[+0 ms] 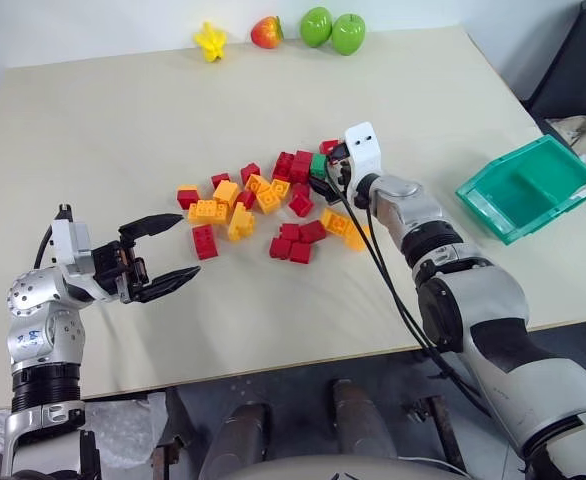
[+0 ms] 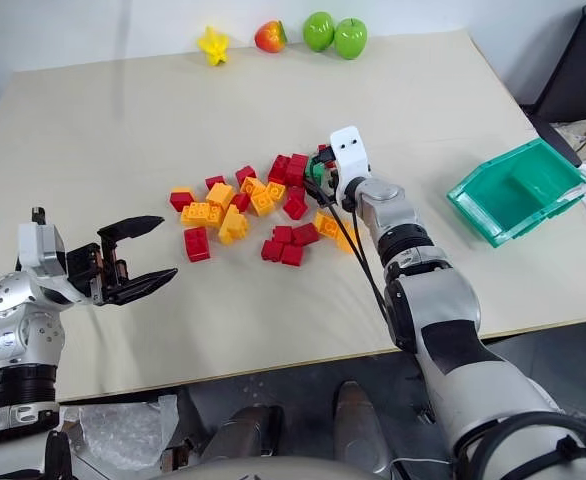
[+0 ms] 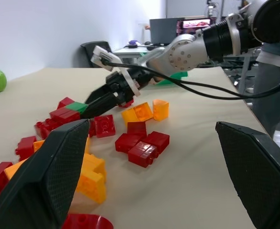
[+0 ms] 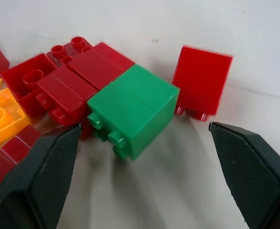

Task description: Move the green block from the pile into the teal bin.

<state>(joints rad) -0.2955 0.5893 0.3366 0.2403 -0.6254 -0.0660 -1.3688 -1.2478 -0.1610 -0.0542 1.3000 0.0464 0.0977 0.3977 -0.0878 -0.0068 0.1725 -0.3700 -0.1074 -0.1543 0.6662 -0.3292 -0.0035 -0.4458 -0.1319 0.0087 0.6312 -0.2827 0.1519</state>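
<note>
Closely, red bricks [image 4: 78, 78] flank green block [image 4: 133, 107].

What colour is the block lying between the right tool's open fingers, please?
Green block, clearest in the right wrist view.

Bright, even light overall, no hard glare. Soft short shadows under the pile [image 1: 263, 205] and the left gripper [image 1: 163, 255] on the table [image 1: 123, 130]. Head views sharp w/ slight bowing at edges. In right wrist view the green block [image 4: 130, 107] is crisp; near fingertips [image 4: 44, 176] soft, out of focus.
</note>
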